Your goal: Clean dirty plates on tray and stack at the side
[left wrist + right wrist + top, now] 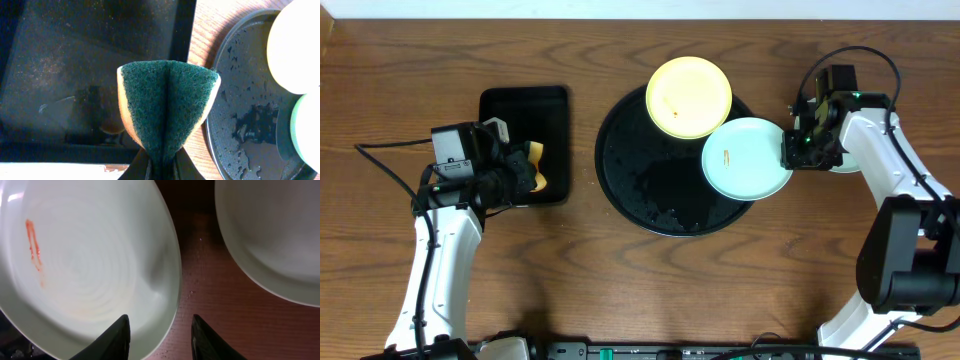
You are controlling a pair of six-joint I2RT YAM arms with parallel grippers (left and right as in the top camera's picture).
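Observation:
The round black tray (640, 175) holds a pale yellow plate (688, 96) at its far rim and a light teal plate (747, 158) at its right rim. The teal plate (85, 265) has an orange-red smear on it. My right gripper (792, 150) is open, and its fingers (161, 335) straddle that plate's right rim. A second teal plate (270, 235) lies on the table to the right, mostly hidden under the right arm in the overhead view. My left gripper (162, 167) is shut on a green and yellow sponge (167, 105), which also shows in the overhead view (532, 165).
A rectangular black tray (525, 110) lies left of the round tray, under the left gripper and sponge. The round tray's surface (245, 115) is wet. Bare wood table (580, 260) lies in front.

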